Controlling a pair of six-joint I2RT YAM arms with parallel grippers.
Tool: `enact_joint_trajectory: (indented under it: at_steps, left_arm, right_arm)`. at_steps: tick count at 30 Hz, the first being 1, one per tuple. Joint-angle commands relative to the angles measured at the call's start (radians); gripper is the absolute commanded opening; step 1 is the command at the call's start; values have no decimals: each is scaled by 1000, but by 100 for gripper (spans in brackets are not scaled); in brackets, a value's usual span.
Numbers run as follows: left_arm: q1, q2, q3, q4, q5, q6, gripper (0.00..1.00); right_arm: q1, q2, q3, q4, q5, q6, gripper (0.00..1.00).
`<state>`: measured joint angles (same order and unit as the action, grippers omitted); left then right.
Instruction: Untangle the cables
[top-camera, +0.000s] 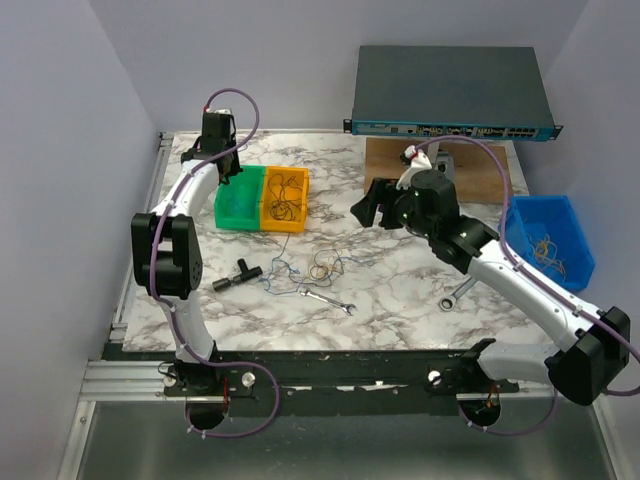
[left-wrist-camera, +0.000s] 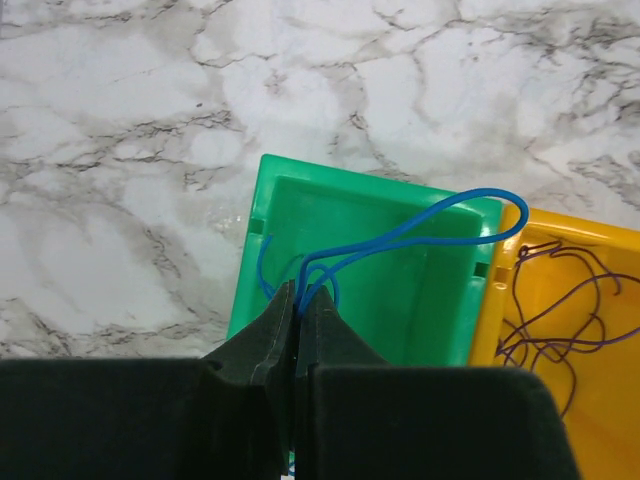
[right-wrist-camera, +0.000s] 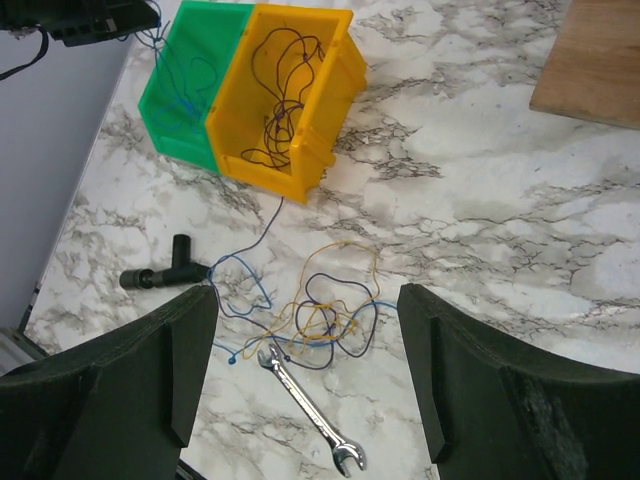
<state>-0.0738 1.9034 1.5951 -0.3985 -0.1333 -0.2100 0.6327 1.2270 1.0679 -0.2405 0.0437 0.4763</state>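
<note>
Your L gripper (left-wrist-camera: 297, 300) is clamped on a thin blue wire (left-wrist-camera: 440, 215) over the green plastic bin (left-wrist-camera: 350, 172), prob. sorting by colour. R gripper (right-wrist-camera: 305, 298) is wide open w/ nothing in it, above the knot of blue, yellow and dark cables (right-wrist-camera: 325, 312) on the marble tabletop (right-wrist-camera: 480, 200), likely lined up for a pick.

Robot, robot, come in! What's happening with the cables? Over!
Left tool shut on blue cable over green bin. Right tool open above tangle on table. Wrench and black fitting beside tangle.
</note>
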Motion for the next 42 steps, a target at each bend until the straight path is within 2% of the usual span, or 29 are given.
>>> enact_joint_trajectory:
  at_steps: [1, 3, 4, 8, 10, 15, 20, 23, 25, 27, 30, 33, 42]
  left_arm:
    - [-4, 14, 43, -73, -102, 76, 0]
    - [-10, 14, 54, -89, -97, 82, 0]
    - [-17, 12, 55, -92, -85, 85, 6]
    - [-48, -34, 17, -60, -12, 64, 59]
    - [-61, -73, -23, -27, 22, 53, 67]
    - [-71, -182, -93, -17, 93, -25, 73]
    - [-123, -351, -253, 16, 124, -107, 81]
    - [-193, -458, -388, 34, 123, -157, 92]
    - [-239, -507, -475, 61, 154, -188, 95]
    - [-285, -551, -560, 89, 180, -209, 95]
    - [-339, -598, -668, 122, 217, -227, 87]
    - [-376, -614, -734, 136, 259, -241, 84]
    - [-420, -658, -891, 265, 294, -278, 84]
  right_arm:
    - [-1, 32, -23, 31, -25, 11, 80]
    - [-1, 50, -27, 25, -29, 13, 82]
    - [-2, 62, -30, 22, -32, 13, 83]
    - [-1, 106, -45, 11, -36, 12, 92]
    - [-1, 130, -54, 3, -36, 10, 94]
    - [-1, 199, -71, -26, -72, 0, 95]
    - [-1, 224, -121, -23, -105, -6, 95]
    - [2, 223, -165, -2, -140, -18, 89]
    - [9, 231, -181, 14, -172, -32, 84]
    - [22, 249, -173, 19, -169, -43, 79]
    - [33, 284, -158, 43, -166, -53, 68]
    - [41, 327, -135, 73, -177, -61, 67]
    - [50, 451, -85, 169, -186, -118, 65]
